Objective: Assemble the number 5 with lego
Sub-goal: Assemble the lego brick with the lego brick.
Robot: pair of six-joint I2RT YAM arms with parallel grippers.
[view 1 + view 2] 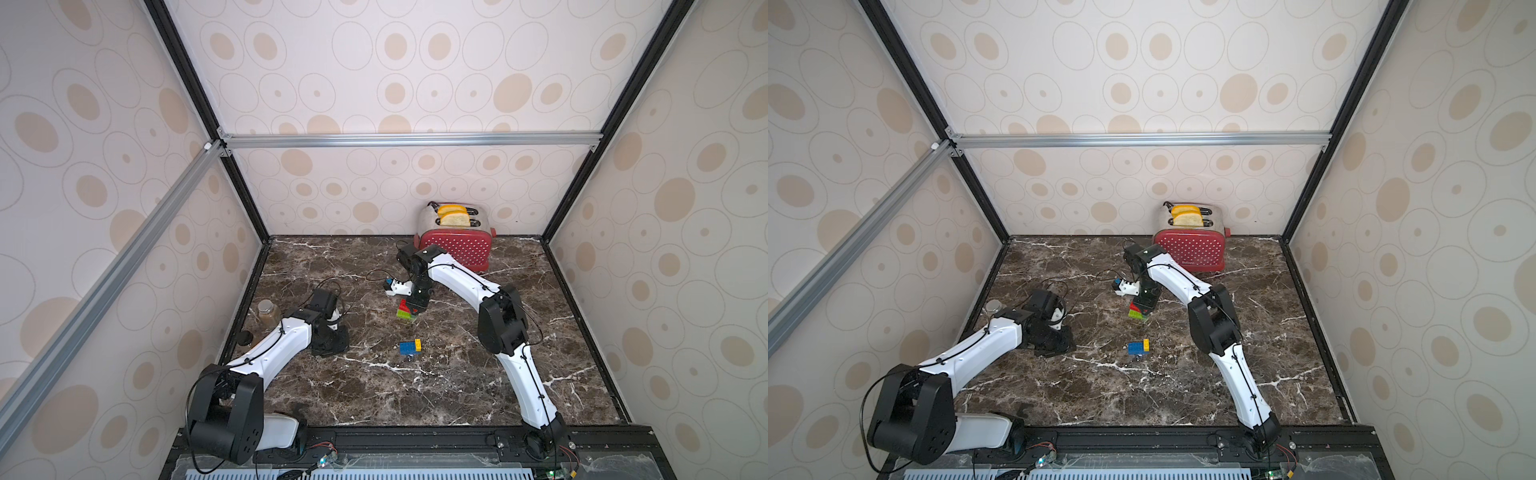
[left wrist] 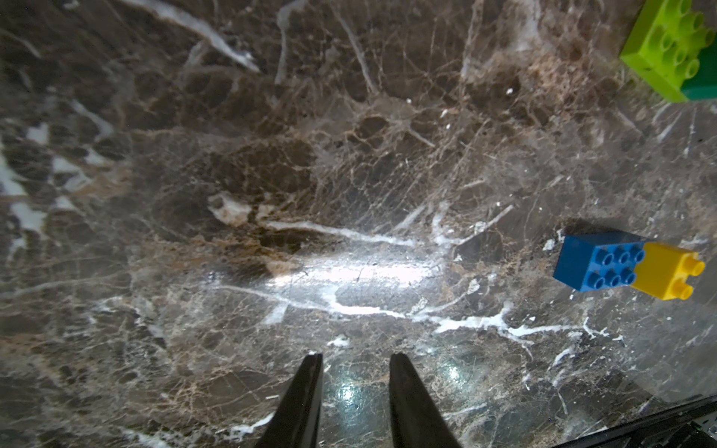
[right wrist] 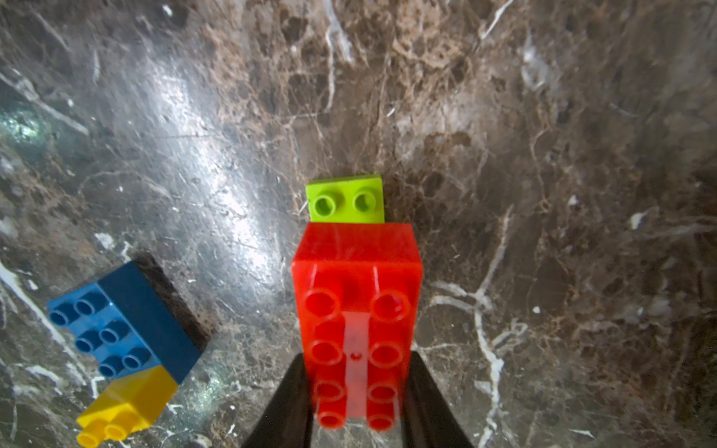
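My right gripper (image 3: pixel 357 357) is shut on the long red brick (image 3: pixel 357 271), one finger on each long side. Below the red brick, a lime-green brick (image 3: pixel 345 199) sticks out. In both top views this stack (image 1: pixel 406 311) shows red over lime, with a bit of dark green beside the lime, at mid-table. The dark green brick (image 2: pixel 704 77) also shows beside the lime one (image 2: pixel 667 42) in the left wrist view. A blue brick (image 3: pixel 128 326) joined to a yellow brick (image 3: pixel 124 403) lies nearer the front (image 1: pixel 410 347). My left gripper (image 2: pixel 356 355) hangs over bare marble to the left, open and empty.
A red toaster (image 1: pixel 455 245) with two bread slices stands at the back wall behind the right arm. A glass jar (image 1: pixel 268 312) and a small black lid (image 1: pixel 246 337) sit at the table's left edge, beside the left arm. Patterned walls enclose the marble table (image 1: pixel 457 374).
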